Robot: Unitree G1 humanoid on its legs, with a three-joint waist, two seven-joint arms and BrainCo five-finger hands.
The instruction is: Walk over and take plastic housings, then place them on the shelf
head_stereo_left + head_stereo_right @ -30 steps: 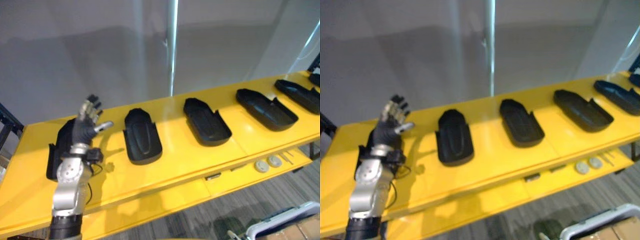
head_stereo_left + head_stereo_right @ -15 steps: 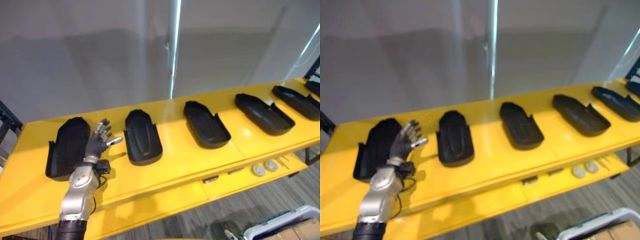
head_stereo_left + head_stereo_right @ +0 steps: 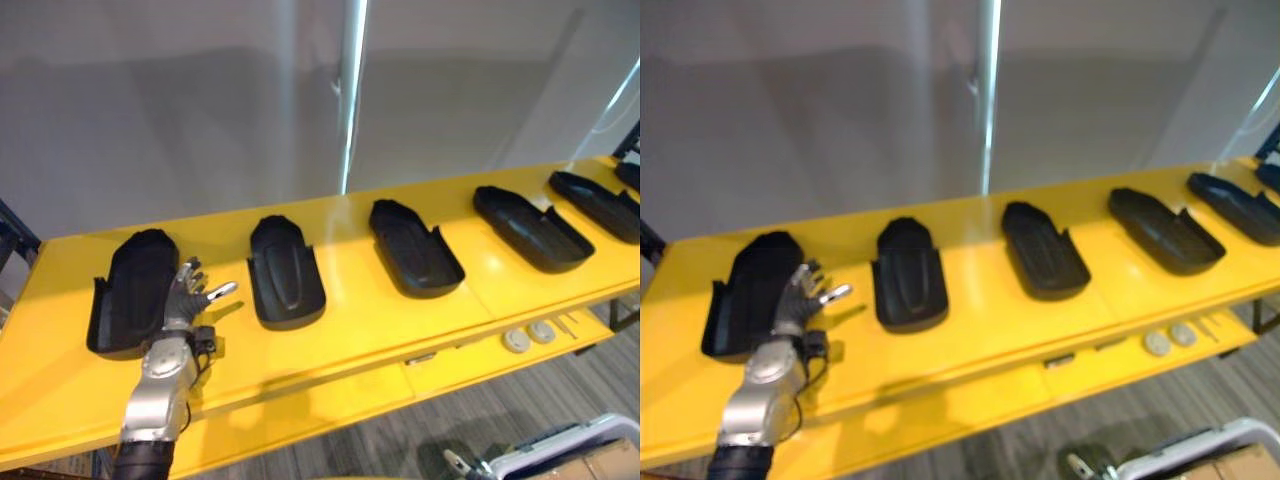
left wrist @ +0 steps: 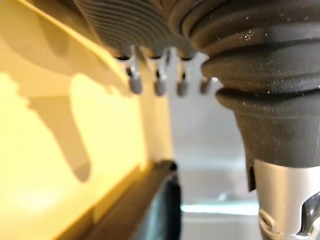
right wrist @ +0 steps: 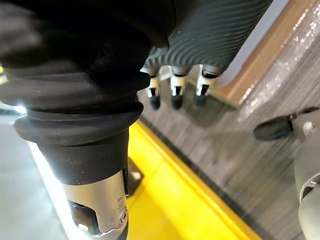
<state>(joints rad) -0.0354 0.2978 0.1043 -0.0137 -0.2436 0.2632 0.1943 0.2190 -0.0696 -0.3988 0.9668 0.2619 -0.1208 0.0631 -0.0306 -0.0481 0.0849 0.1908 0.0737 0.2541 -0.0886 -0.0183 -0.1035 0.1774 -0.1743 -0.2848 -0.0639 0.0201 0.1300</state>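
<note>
Lower left of the frame, the left hand (image 3: 186, 296) is spread open, empty, at the leftmost plastic housing's (image 3: 128, 300) edge. Other housings (image 3: 415, 250) line the yellow bench (image 3: 360, 320). The right hand (image 5: 176, 90) hangs relaxed, empty.

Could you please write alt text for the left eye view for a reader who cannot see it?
The left robot hand, fingers spread open, is by the right edge of the leftmost black plastic housing on a yellow table. More housings lie in a row to its right.
</note>
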